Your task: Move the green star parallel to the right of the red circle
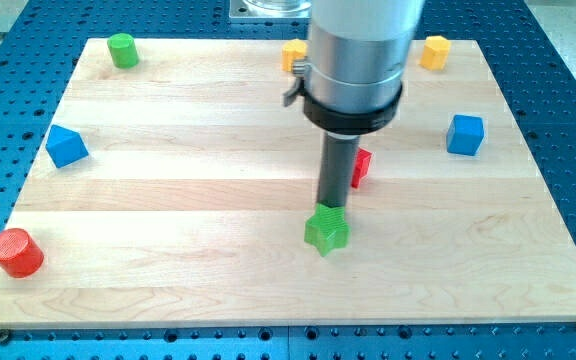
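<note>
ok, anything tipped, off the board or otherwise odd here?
Nothing stands out. Every block sits flat on the board. My tip rests at the green star's top edge, and the rod partly hides the red star. The red circle sits far left.

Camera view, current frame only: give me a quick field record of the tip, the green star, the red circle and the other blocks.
tip: my tip at the top edge of the green star, apparently touching
green star: lower middle of the board
red circle: near the bottom left corner, far to the star's left
star vs circle: star sits a little higher in the view, not yet level
red star: partly hidden behind the rod
blue blocks: one at left, cube at right
top edge: green cylinder, two yellow blocks
</note>
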`<action>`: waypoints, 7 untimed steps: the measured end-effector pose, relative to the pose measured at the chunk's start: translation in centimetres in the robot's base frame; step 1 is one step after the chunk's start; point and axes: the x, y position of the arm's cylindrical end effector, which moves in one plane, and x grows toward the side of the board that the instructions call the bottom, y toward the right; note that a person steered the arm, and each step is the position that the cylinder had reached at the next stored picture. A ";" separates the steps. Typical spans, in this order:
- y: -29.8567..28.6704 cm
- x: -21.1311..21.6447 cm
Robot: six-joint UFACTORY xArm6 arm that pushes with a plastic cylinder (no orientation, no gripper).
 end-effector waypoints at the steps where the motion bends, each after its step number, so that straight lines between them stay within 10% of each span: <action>1: -3.4 0.0; 3: -5.7 2.0; 6: 5.7 1.1; 7: 0.0 3.0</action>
